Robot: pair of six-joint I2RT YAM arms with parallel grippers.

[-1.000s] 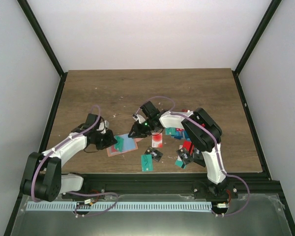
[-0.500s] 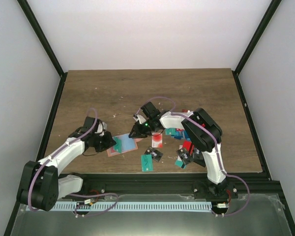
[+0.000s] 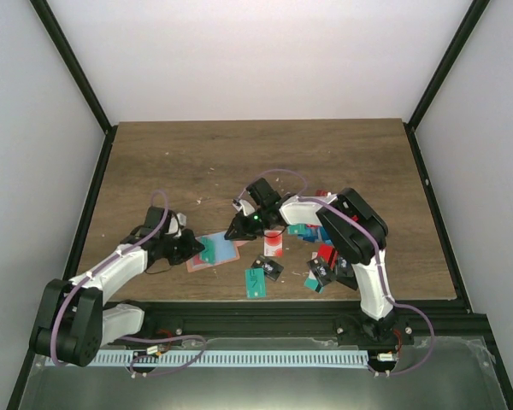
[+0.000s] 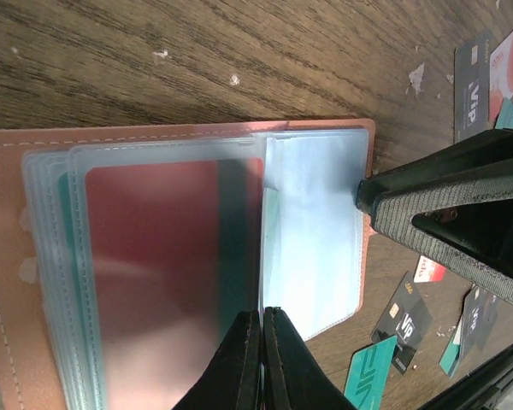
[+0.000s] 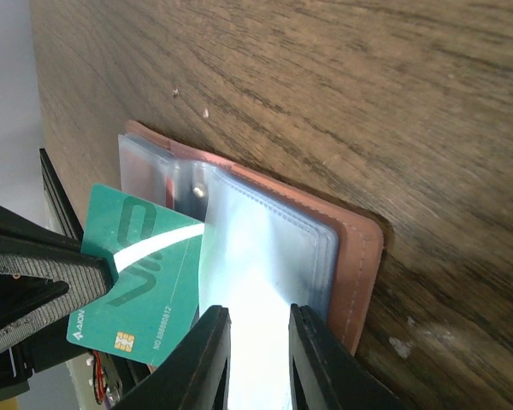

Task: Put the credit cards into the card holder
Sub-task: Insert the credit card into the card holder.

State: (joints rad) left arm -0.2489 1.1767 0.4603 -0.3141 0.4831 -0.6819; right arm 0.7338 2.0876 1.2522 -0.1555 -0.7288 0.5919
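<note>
In the last second I've shifted my left arm: its elbow has moved back, while its gripper has stayed at about the same height. The left gripper (image 3: 196, 249), pinching the teal plastic credit card (image 3: 209, 252), has crept slightly toward the salmon-brown folding card holder (image 3: 226, 254). My right wrist seems nudged rightward, though from overhead that's faint.

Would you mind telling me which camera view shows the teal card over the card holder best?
Right wrist: the teal card faces the lens, chip and lettering visible. Top external shows a small teal patch; left wrist only a thin sliver.
</note>
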